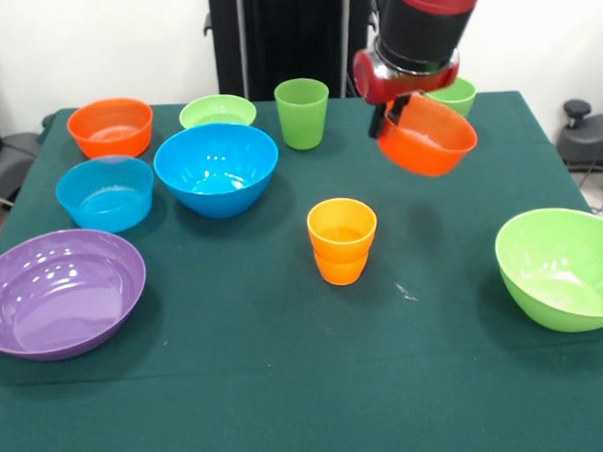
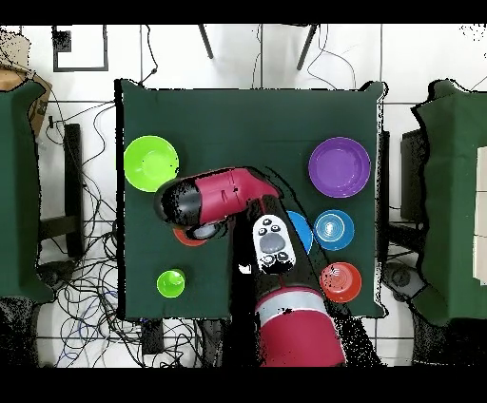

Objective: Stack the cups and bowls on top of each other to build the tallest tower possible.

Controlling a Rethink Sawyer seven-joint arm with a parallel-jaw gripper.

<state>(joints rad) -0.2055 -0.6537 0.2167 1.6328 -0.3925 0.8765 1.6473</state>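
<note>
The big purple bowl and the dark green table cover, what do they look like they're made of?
The big purple bowl looks like moulded plastic with a glossy finish: bright highlights streak its inside and rim. The dark green table cover looks like a matte cloth, possibly felt: no shine, soft shadows under the dishes. Neither is certain from looks alone.

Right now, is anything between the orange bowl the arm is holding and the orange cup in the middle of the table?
Nothing visible. The gripper holds the orange bowl lifted above the table, and the cloth between it and the orange cup lies bare. The green cup stands off to the side.
</note>
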